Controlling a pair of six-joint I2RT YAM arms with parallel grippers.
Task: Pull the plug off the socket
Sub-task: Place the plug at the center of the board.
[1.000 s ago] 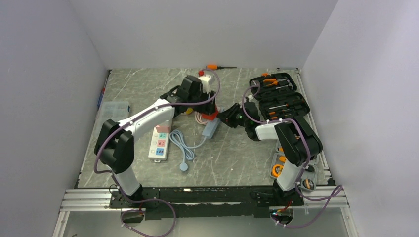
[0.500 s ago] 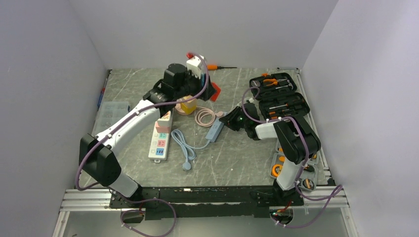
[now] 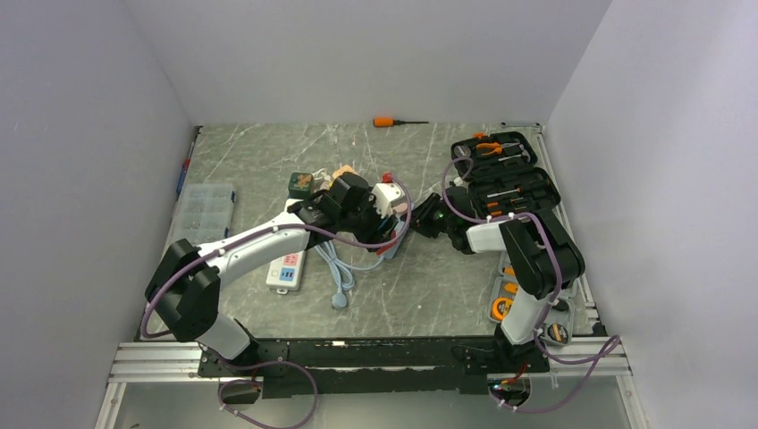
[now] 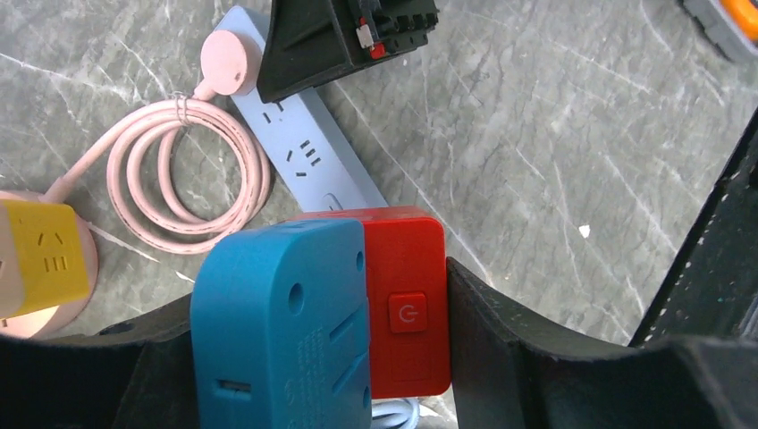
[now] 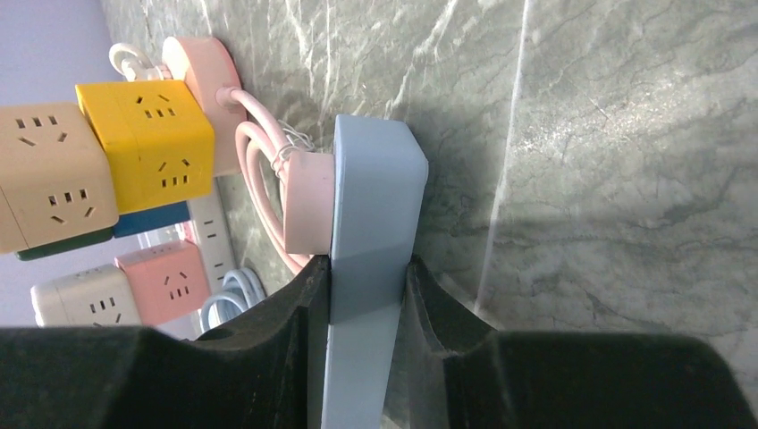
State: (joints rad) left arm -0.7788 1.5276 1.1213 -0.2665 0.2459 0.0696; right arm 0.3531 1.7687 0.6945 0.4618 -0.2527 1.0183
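Note:
My left gripper is shut on a red and blue plug block, held low over the table's middle. My right gripper is shut on the end of a light blue power strip lying on the table. A round pink plug with a coiled pink cable sits in that blue strip. The long white power strip with pastel outlets lies left of it, partly under my left arm.
An open black tool case stands at the back right, with an orange screwdriver at the back edge. A clear plastic box is at the left. Yellow and beige outlet cubes sit behind the strips. A light blue cord loops at the centre.
My left arm lifted the red and blue block up toward the back, then swung it down again over the blue strip, close to my right gripper. The right gripper kept its grip.

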